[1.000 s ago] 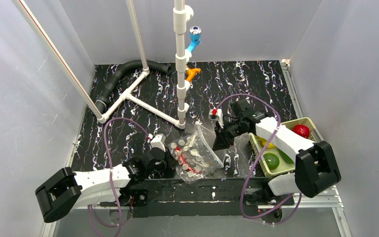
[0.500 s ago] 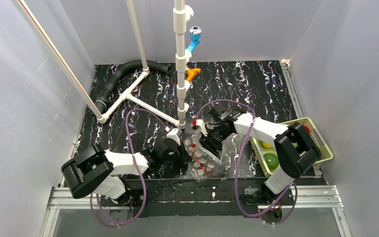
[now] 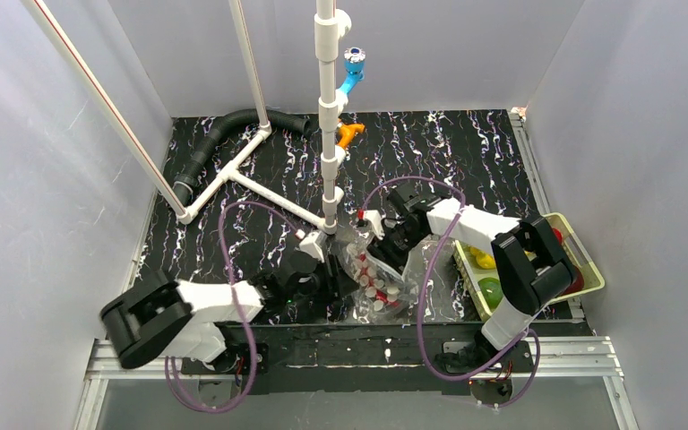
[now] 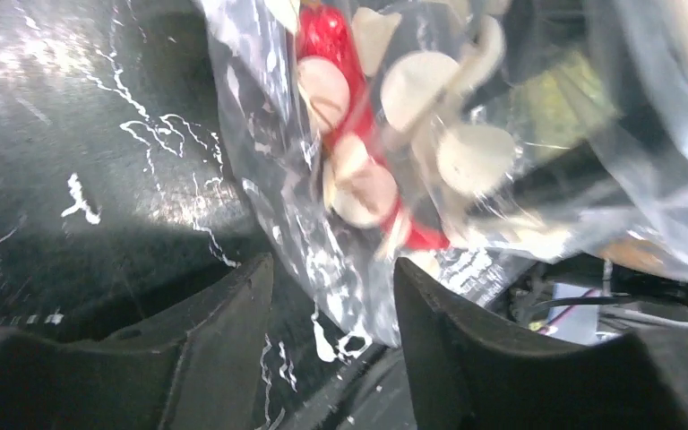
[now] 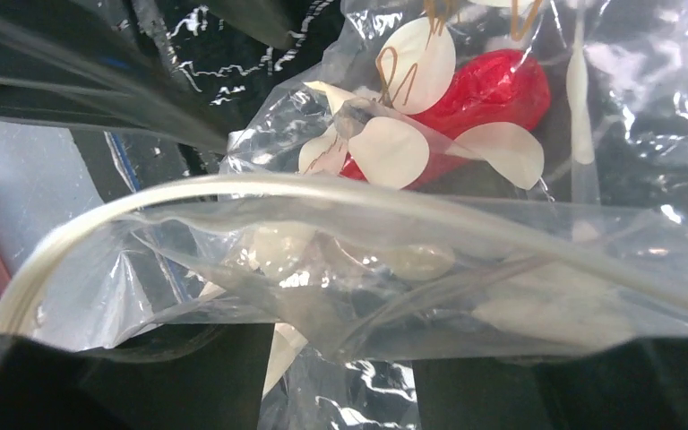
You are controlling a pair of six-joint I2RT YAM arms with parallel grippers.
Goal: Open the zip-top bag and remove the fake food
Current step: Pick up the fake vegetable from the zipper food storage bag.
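While the clear, dot-printed plastic bag (image 3: 381, 285) lies at lower centre, left gripper (image 4: 333, 270) and right gripper (image 5: 342, 358) stand part-open around its film.

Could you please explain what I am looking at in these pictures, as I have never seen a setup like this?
These are two robot arms bolted to the near edge of a black marbled table. One picture looks down from above: the left arm is on the left, the right arm on the right. The other two come from cameras on each wrist, so they show the left fingers and the right fingers up close. Between the arms is a clear dotted bag with a red toy piece inside. Both pairs of fingers stand apart around the bag's film; neither seems to pinch it. A basket at the right holds more toy food. White pipes stand behind.
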